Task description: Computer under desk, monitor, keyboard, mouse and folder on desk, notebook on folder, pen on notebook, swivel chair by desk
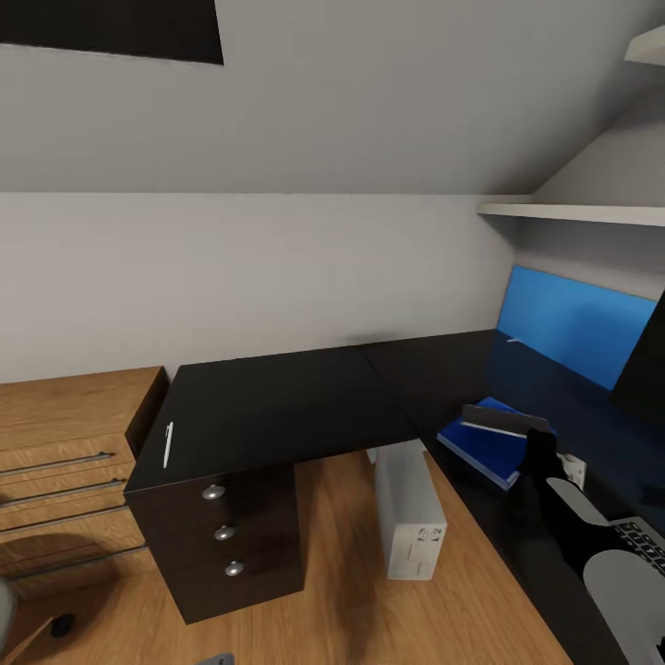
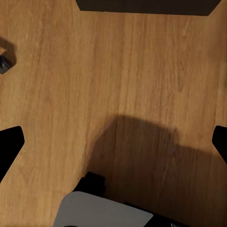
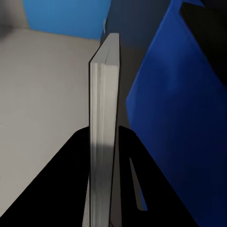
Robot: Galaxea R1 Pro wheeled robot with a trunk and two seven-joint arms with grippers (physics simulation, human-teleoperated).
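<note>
Notebook (image 1: 503, 423) — one, gripped by right end effector (image 1: 538, 443), over one folder (image 1: 485, 448)

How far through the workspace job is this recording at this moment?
Done: the computer sits under the desk, and the folder lies on the desktop. In hand: the right gripper is shut on the notebook, over the folder. Left: the pen lies far off near the desk's other end.

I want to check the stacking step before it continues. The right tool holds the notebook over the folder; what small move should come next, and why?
Probably lower the notebook flat onto the folder and release. The right tool grips it edge-on just above the folder on the desk; the pen waits apart.
</note>
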